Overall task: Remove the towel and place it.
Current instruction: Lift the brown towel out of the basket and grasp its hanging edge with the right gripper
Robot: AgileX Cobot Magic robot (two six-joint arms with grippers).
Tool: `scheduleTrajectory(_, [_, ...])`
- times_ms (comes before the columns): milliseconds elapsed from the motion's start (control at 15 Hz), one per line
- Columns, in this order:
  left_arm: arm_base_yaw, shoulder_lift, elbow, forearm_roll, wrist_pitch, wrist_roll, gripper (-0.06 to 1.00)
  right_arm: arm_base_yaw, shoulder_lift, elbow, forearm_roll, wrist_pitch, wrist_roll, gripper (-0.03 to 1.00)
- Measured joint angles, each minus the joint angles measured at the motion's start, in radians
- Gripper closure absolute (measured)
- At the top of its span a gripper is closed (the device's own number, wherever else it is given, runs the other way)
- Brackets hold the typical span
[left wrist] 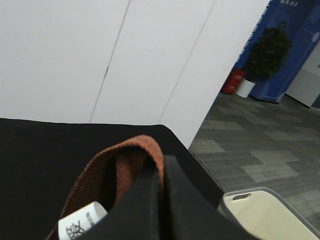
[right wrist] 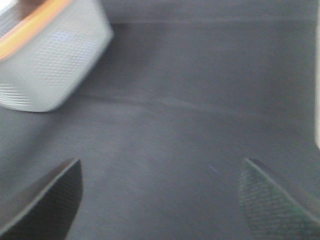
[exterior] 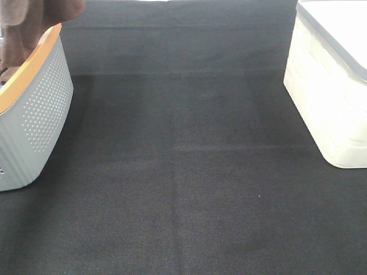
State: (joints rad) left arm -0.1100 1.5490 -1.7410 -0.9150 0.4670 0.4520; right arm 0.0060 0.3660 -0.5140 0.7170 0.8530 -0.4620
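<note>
The reddish-brown towel (exterior: 34, 23) hangs at the top left of the exterior view, over the far end of the grey basket (exterior: 40, 109) with its orange rim. In the left wrist view my left gripper (left wrist: 160, 200) is shut on a fold of the towel (left wrist: 125, 160), lifted high, and the white tag (left wrist: 80, 222) shows beside the fingers. My right gripper (right wrist: 160, 200) is open and empty above the black mat (right wrist: 190, 125), away from the basket (right wrist: 55, 60). Neither gripper shows in the exterior view.
A white open-topped bin (exterior: 327, 97) stands at the right edge of the black mat (exterior: 183, 172); it also shows in the left wrist view (left wrist: 265, 215). More brown cloth lies inside the basket under the hanging towel.
</note>
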Motion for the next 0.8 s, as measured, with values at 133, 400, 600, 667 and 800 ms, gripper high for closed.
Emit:
scheduleTrajectory(133, [-0.063, 0.0, 0.0, -0.005, -0.043, 0.032, 0.94, 0.025, 0.098, -0.012, 0.165, -0.02, -0.191, 0.27])
scheduleTrajectory(400, [-0.135, 0.0, 0.0, -0.007, -0.085, 0.057, 0.94, 0.043, 0.358, -0.158, 0.249, -0.023, -0.417, 0.36])
scheduleTrajectory(600, [-0.176, 0.0, 0.0, -0.007, -0.085, 0.079, 0.94, 0.11, 0.555, -0.315, 0.291, -0.041, -0.543, 0.36])
scheduleTrajectory(667, [-0.189, 0.0, 0.0, -0.007, -0.085, 0.079, 0.94, 0.156, 0.605, -0.343, 0.291, -0.073, -0.578, 0.36])
scheduleTrajectory(800, [-0.225, 0.0, 0.0, -0.007, -0.087, 0.08, 0.94, 0.317, 0.727, -0.389, 0.293, -0.224, -0.653, 0.36])
